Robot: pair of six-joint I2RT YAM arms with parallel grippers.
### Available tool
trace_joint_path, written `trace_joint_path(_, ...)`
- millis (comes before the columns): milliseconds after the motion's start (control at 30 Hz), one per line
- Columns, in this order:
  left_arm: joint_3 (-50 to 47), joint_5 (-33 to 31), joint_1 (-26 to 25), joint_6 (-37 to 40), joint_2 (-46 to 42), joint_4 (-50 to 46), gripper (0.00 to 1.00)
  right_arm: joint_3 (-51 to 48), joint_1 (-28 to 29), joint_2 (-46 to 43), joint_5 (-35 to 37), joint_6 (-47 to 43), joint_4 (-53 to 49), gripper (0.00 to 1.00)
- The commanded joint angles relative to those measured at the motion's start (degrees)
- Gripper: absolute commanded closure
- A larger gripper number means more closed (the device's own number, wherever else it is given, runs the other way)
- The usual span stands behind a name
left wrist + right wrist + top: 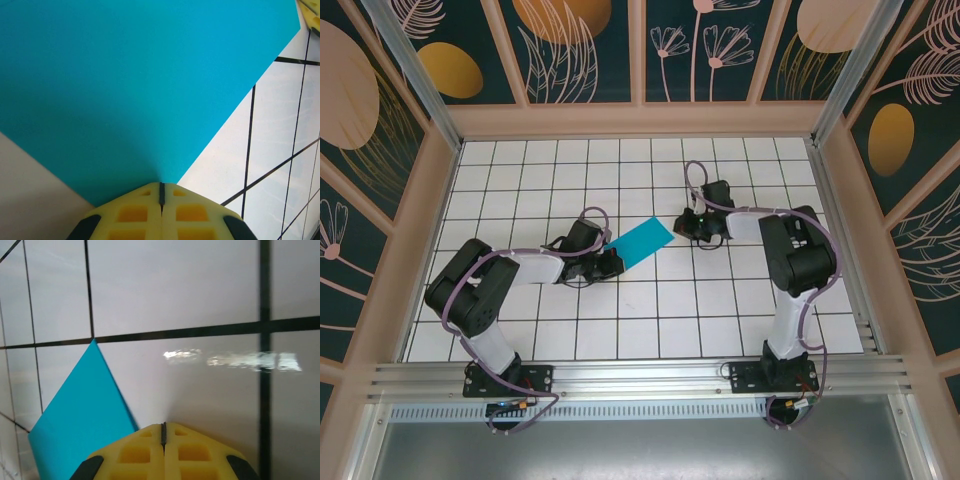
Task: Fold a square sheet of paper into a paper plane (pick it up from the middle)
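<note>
Teal square sheet of paper (642, 241) lies near the middle of the white gridded worktop (650, 320), between the two arms. From above it reads as a slanted oblong, long axis running from lower left to upper right, not a full square.

Left pincer (610, 258) sits at the paper's lower-left end. In the left wrist view the left pincer (161, 189) has its yellow fingers (135, 212) pressed together, with a thin dark seam between them. The paper (125, 90) fills most of that view and narrows to a corner that runs in under the fingertips. Cannot tell whether the corner is pinched or just covered by them.

Right pincer (685, 228) is just beside the paper's upper-right end. In the right wrist view the right pincer (163, 426) is also fully closed, with nothing visibly between its jaws. The paper (80, 415) lies to the left, one edge sloping down to the left side of the fingers. Contact unclear.
</note>
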Motion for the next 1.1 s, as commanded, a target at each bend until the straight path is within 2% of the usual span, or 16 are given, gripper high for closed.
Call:
trace_joint_path(0, 2.27, -1.62, 0.26, -1.17, -2.50, -5.79, 0.91, 0.78, 1.57, -5.92, 5.09, 0.38, -2.30, 0.99)
trace_joint_path(133, 7.31, -2.42, 1.30, -1.73, -5.93, -6.22, 0.75, 1.09, 7.28, -9.20, 12.92, 4.39, -5.82, 0.91)
trace_joint_path(167, 8.20, -2.74, 1.98, -1.62, -6.32, -6.65, 0.73, 1.32, 8.87, -9.36, 14.57, 5.24, -6.44, 0.89)
trace_joint_path(267, 8.92, -4.72, 5.54, -1.44, -7.80, -7.08, 0.64, 2.52, 14.21, -8.45, 18.17, 8.90, -7.86, 0.82)
trace_joint_path(400, 8.73, -5.69, 11.82, 0.68, -7.86, -8.67, 0.58, 6.77, 20.20, -4.46, 21.97, 12.11, -10.18, 0.71)
trace_joint_path(533, 8.45, -7.44, 16.72, 2.12, -7.34, -8.45, 0.50, 13.13, 23.25, 0.85, 20.44, 11.94, -10.77, 0.73)
trace_joint_path(700, 6.79, -10.19, 20.79, 0.84, -7.76, -6.13, 0.41, 23.29, 25.04, 9.71, 17.61, 9.32, -15.75, 0.84)
trace_joint_path(900, 5.59, -16.24, 21.66, 1.93, -10.31, -6.91, 0.32, 29.72, 25.65, 14.96, 13.47, 5.21, -19.72, 0.86)
trace_joint_path(1067, 5.59, -18.40, 21.79, 2.71, -10.75, -7.94, 0.25, 30.67, 25.89, 16.68, 9.81, -0.90, -23.89, 0.86)
